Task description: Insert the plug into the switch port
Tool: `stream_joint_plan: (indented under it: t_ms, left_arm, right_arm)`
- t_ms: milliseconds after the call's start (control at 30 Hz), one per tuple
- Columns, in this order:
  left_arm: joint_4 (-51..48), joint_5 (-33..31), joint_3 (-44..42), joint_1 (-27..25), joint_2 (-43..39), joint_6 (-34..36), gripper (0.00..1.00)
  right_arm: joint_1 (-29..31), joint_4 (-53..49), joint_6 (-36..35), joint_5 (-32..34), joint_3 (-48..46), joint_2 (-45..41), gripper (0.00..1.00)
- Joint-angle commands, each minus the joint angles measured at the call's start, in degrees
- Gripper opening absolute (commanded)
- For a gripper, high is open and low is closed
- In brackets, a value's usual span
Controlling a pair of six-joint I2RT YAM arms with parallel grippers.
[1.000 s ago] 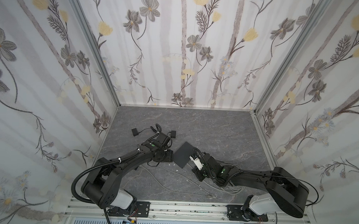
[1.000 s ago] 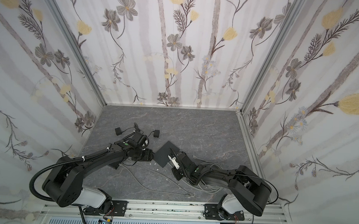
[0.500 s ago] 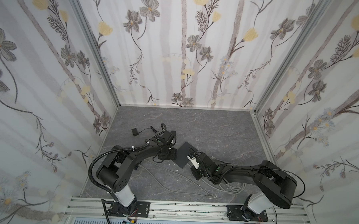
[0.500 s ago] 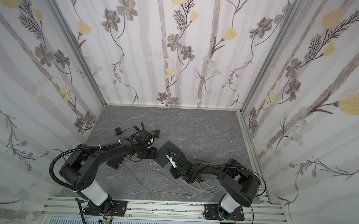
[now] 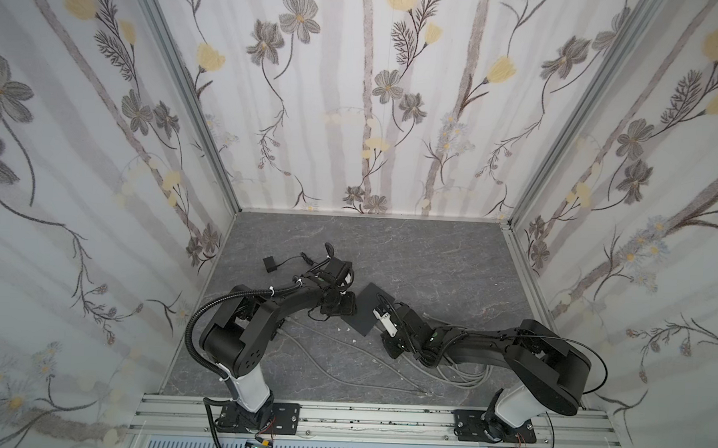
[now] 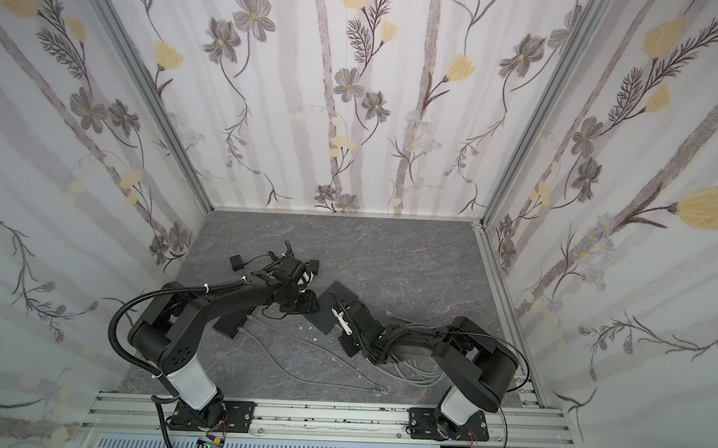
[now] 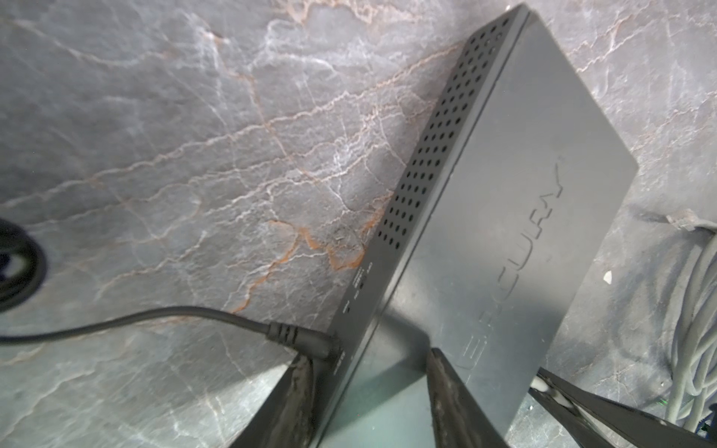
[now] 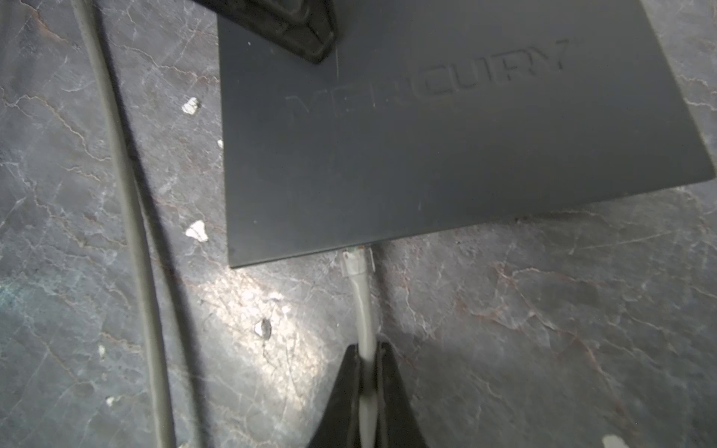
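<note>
On the tabletop (image 5: 430, 257) in both top views, the switch (image 5: 368, 308) lies flat, centre-left. Left wrist: the left pincer (image 7: 368, 357) straddles its corner, and I cannot tell whether it grips. Right wrist: the right pincer (image 8: 366, 349) pinches the cable (image 8: 362, 306), and the plug (image 8: 357, 262) meets the switch's near-right edge. The plug looks light and the cable limp, so hold close behind the plug.

Embossed "MERCURY" across top of switch (image 8: 446, 163), right wrist view; tiny print on its vented side illegible.

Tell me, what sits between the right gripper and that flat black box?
The right wrist view shows it: a grey cable, pinched in the right gripper, spans the gap and ends in a clear plug at the edge of the switch.
</note>
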Motion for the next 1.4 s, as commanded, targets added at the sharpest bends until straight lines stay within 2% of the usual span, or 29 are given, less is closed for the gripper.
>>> stream_joint_plan:
  t_ms: [0, 167, 633, 933, 1367]
  left_arm:
    - [-0.41, 3.42, -0.73, -0.22, 1.43, 1.37, 0.46]
    - [-1.04, 6.49, -0.44, -0.97, 2.61, 2.96, 0.45]
    - [-2.32, 7.44, 0.25, -3.03, 3.51, 3.97, 0.45]
    - [-2.14, 8.59, 0.7, -3.49, 3.96, 4.73, 0.45]
    - [-1.9, 9.41, 0.61, -3.47, 4.22, 4.99, 0.45]
  right_arm:
    - [-0.08, 3.73, -1.28, 0.86, 0.94, 0.55, 0.0]
    - [-0.76, 4.59, -4.11, 1.05, 2.63, 1.13, 0.0]
    - [-1.5, 9.5, -7.98, -1.33, 6.75, 1.76, 0.0]
    - [-2.41, 17.11, -10.15, -3.6, 9.81, 2.71, 0.0]
    - [-2.28, 35.49, -11.14, -7.67, 2.75, 2.74, 0.0]
